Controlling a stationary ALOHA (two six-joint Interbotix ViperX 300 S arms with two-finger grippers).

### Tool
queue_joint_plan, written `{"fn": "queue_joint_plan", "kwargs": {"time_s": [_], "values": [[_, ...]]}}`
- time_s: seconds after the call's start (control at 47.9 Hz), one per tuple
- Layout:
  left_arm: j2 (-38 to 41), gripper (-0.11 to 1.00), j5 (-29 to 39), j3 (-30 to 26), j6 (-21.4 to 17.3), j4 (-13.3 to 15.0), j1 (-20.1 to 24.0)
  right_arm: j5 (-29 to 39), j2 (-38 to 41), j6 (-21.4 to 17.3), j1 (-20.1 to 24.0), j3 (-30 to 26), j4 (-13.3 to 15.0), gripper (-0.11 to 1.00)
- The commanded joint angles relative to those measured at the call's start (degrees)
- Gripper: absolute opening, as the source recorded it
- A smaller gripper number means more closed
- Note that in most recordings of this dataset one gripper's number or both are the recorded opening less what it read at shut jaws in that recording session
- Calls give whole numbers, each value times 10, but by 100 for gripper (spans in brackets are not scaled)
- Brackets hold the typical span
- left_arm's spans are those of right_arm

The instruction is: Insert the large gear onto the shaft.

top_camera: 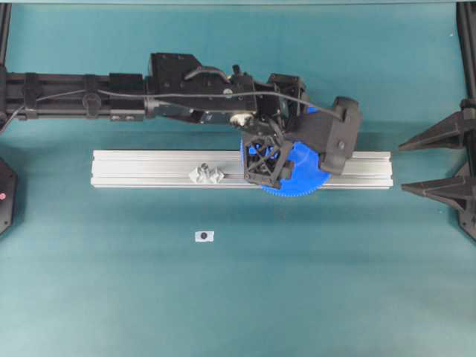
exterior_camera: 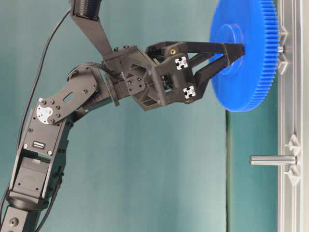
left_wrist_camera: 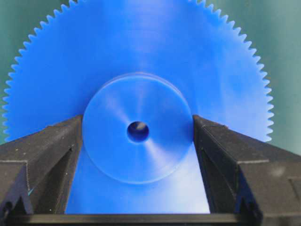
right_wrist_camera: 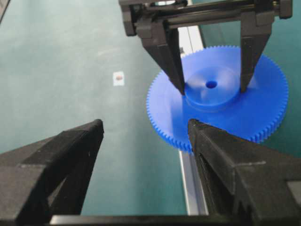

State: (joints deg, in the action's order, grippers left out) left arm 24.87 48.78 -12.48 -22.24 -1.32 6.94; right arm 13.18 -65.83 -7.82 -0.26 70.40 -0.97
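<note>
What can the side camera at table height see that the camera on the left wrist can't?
Only the table-level view shows the two silvery pins: the shaft poking out just behind the large gear, and a spare pin lower down on the rail. Only the left wrist view looks straight into the gear's centre hole. Both show the left gripper with its jaws clamped on the gear's hub.

The gear (left_wrist_camera: pixel 141 70) looks like smooth blue plastic with a soft sheen. The rail (top_camera: pixel 149 169) is ribbed, silvery metal. The table (top_camera: pixel 223 297) looks matt teal.
</note>
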Motion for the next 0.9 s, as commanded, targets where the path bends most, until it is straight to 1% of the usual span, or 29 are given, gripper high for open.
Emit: {"fn": "queue_joint_plan", "kwargs": {"time_s": [0.0, 0.606, 0.71, 0.878], "values": [[-5, 78, -2, -11, 3, -2, 5, -4, 4, -4, -1, -5, 1, 79], [4, 78, 0, -18, 6, -2, 5, -5, 4, -4, -1, -4, 1, 79], [7, 83, 0, -25, 6, 0, 5, -7, 4, -4, -1, -4, 1, 79], [10, 84, 4, -38, 8, -2, 5, -7, 4, -4, 0, -4, 1, 79]]}}
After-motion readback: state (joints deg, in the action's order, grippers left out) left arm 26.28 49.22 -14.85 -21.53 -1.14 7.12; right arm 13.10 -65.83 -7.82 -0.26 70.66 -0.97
